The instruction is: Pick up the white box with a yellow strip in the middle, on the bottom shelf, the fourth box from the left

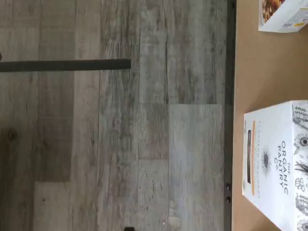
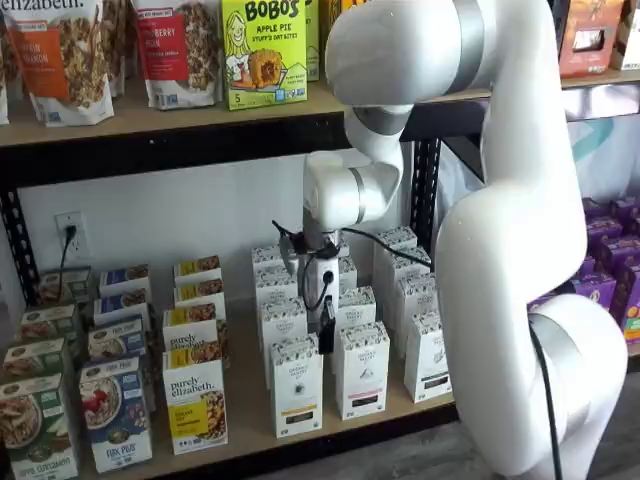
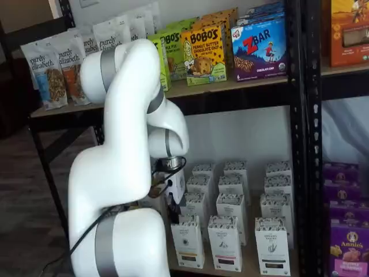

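White carton stock filled the bottom shelf (image 2: 246, 405) in upright ranks. The pincer (image 2: 327, 332) hung in front of these ranks, above the cartons' tops and out beyond the front rail. It was released: fingers spread, nothing between them.

The white box with a yellow strip (image 2: 296, 386) was judged to be the front carton of its file. It stood on the board at the shelf's front edge, below the pincer and further back than it, slightly off to one side. The wrist view confirmed the orange-yellow strip on the box (image 1: 275, 166), which sat just inside the rail, with grey plank floor (image 1: 144, 144) beyond.

The box's long axis ran vertical, narrow faces to either side. In judgement, the single arm needed to move back in over the shelf and descend before the fingers could straddle the box. Neighbouring cartons stood near, leaving little clearance.
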You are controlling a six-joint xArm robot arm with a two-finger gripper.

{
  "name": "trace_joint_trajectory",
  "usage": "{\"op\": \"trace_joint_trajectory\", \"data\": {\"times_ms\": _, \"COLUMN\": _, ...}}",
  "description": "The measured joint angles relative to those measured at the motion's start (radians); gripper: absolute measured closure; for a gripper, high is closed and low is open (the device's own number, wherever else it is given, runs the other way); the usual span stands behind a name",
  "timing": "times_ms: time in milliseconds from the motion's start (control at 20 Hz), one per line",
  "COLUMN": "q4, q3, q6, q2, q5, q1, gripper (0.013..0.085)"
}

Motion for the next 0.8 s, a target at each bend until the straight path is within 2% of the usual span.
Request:
{"op": "trace_joint_trajectory", "data": {"times_ms": 100, "q4": 0.032, "q3": 0.012, "q6": -0.024, "q2": 0.001, "q5": -0.030, "q1": 0.006, "gripper": 0.0130}}
{"op": "trace_joint_trajectory", "data": {"times_ms": 350, "q4": 0.061, "q3": 0.015, "q6": -0.029, "q2": 0.019, "q5": -0.065, "q1": 0.028, "gripper": 0.0130}}
{"op": "trace_joint_trajectory", "data": {"times_ms": 500, "q4": 0.097, "q3": 0.021, "q6": -0.051, "q2": 0.033, "q5": -0.121, "q1": 0.040, "gripper": 0.0130}}
{"op": "trace_joint_trajectory", "data": {"times_ms": 800, "q4": 0.114, "q3": -0.014, "q6": -0.057, "q2": 0.085, "q5": -0.165, "q1": 0.051, "gripper": 0.0130}}
